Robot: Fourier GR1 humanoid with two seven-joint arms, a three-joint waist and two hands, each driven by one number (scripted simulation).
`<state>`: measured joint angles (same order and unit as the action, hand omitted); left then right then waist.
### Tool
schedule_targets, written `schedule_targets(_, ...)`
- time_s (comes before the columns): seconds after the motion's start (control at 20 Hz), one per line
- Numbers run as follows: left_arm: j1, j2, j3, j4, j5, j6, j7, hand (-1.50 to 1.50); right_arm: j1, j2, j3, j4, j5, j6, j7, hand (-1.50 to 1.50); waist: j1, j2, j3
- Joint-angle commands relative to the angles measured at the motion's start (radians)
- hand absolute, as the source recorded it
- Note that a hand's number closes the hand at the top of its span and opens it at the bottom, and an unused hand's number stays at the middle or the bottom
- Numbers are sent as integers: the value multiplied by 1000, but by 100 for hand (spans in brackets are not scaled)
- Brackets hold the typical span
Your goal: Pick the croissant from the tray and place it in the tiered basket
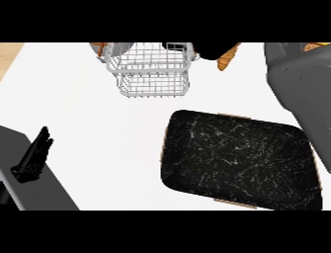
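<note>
The right forearm ran up the right side to the white wire tiered basket [152, 69] at the counter's [80, 108] far edge, where the black right hand [210, 49] sat curled around the golden-brown croissant [227, 59] — just beside the basket's right rim, not inside it. The black marbled tray with a wooden rim [241, 158] lay nearer, bare. The left hand [33, 157] rested low at the left, fingers straight and together.
</note>
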<state>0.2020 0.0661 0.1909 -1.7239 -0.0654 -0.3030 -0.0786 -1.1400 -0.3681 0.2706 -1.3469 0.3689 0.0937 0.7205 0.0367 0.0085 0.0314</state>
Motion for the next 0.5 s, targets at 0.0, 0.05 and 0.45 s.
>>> schedule_targets(0.0, -13, -63, -39, 136, -104, 152, 95, 0, -17, 50, 40, 101, 39, -22, -61, 150, -3, 21, -33)
schedule_targets(0.05, -18, -63, -42, 131, -113, 161, 110, 0, -53, 62, 42, 112, 41, -14, -56, 150, -3, 18, -33)
schedule_targets(0.45, 7, -63, -53, 125, -91, 142, 95, 0, -79, 142, 71, 316, 122, -101, -105, 150, 14, 24, -33)
